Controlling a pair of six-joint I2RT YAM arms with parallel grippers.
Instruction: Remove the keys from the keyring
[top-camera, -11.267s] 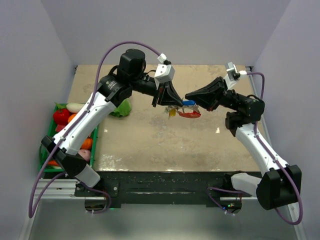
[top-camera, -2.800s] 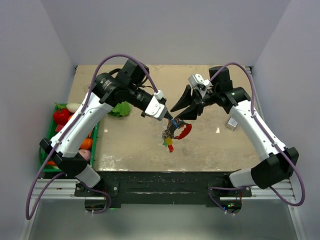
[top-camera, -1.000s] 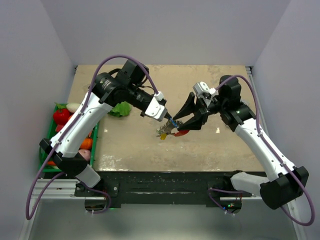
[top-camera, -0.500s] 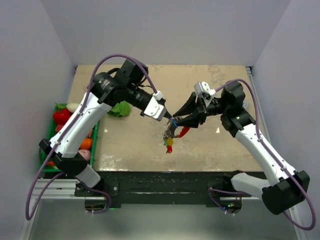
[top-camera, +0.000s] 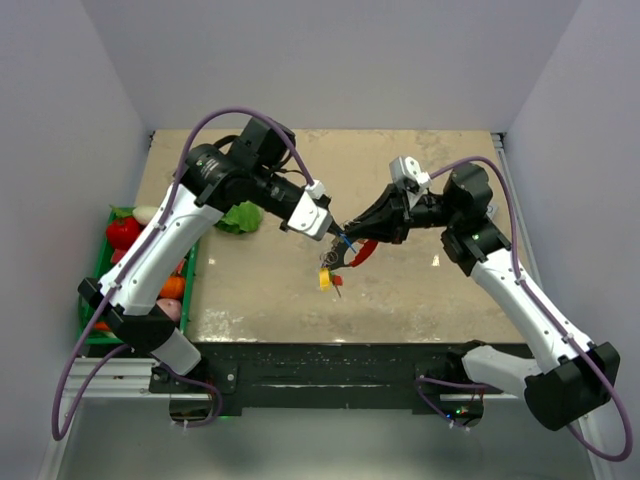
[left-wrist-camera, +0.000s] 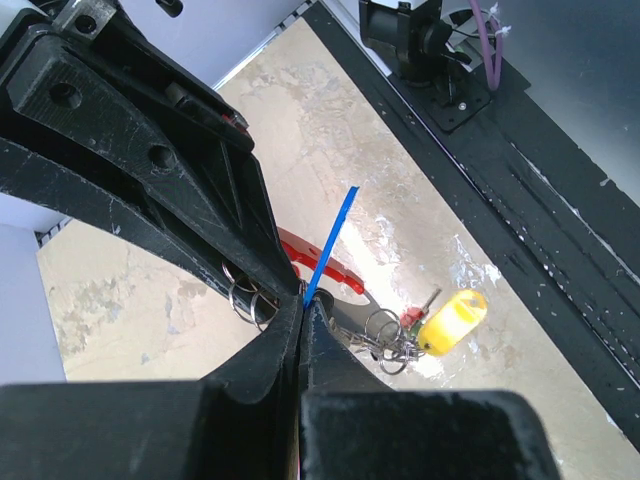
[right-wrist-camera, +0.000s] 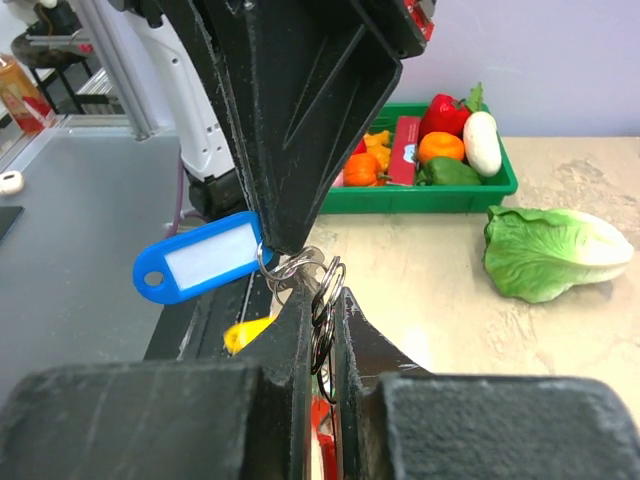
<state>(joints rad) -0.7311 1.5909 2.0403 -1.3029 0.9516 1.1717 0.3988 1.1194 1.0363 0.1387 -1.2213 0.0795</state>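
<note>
1. At the far left a green basket (right-wrist-camera: 440, 190) of vegetables stands against the left edge of the tabletop (top-camera: 260, 290).
2. A green lettuce leaf (top-camera: 241, 216) lies on the tabletop near the basket, partly under the left arm.
3. The left tool (left-wrist-camera: 302, 312) reaches in over the middle of the tabletop. Its fingers are pressed together, pinching the keyring (right-wrist-camera: 296, 266) at their very tip.
4. A blue tag (right-wrist-camera: 200, 258) with a white label hangs from the ring right at that pinch. From the left wrist it shows only edge-on, as a thin blue line.
5. The keyring is a cluster of silvery loops held up between the two tool tips, which almost touch.
6. The keys (left-wrist-camera: 405, 330) dangle below the loops on the near side, and a yellow plastic head (top-camera: 325, 279) is the plainest among them. They hang clear of the tabletop.
7. The red fob (top-camera: 362, 250) hangs just to the right of the keys, under the right tool.
8. The right tool (right-wrist-camera: 325, 305) comes in from the right and meets the left tool tip to tip. Its fingers are drawn close together, and loops of the keyring are clamped in the thin gap between them.
</note>
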